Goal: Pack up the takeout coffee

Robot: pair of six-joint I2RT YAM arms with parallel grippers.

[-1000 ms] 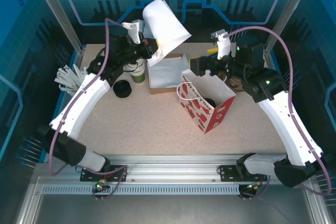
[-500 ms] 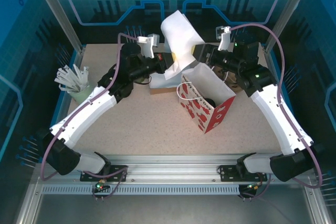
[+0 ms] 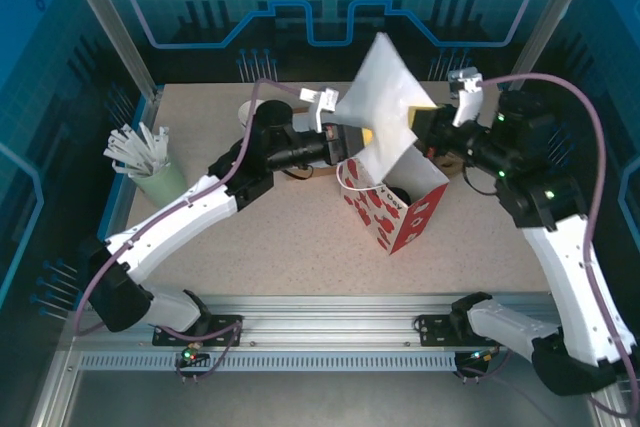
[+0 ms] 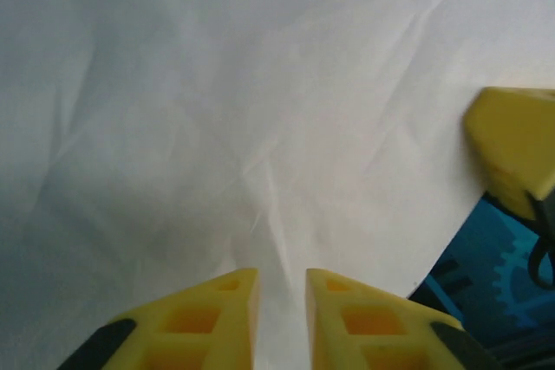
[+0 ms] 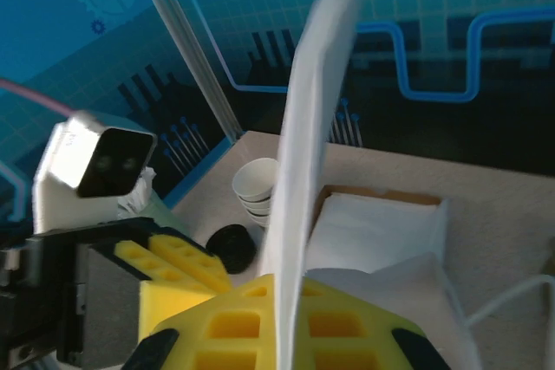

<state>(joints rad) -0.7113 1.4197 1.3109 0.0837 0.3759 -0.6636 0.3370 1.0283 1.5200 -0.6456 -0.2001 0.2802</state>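
The right gripper point(image 5: 290, 292) is clamped on a white paper sheet point(image 3: 385, 97) above the red bag point(image 3: 400, 222). The left gripper point(image 4: 282, 279) has its jaws a narrow gap apart at that sheet. The coffee's black lid point(image 5: 230, 247) lies on the table point(image 3: 280, 237) at the right gripper's 10 o'clock, apart from both.

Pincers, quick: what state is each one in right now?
Left pincer: narrowly parted at the white paper sheet; grip cannot be told.
Right pincer: closed on the white paper sheet.
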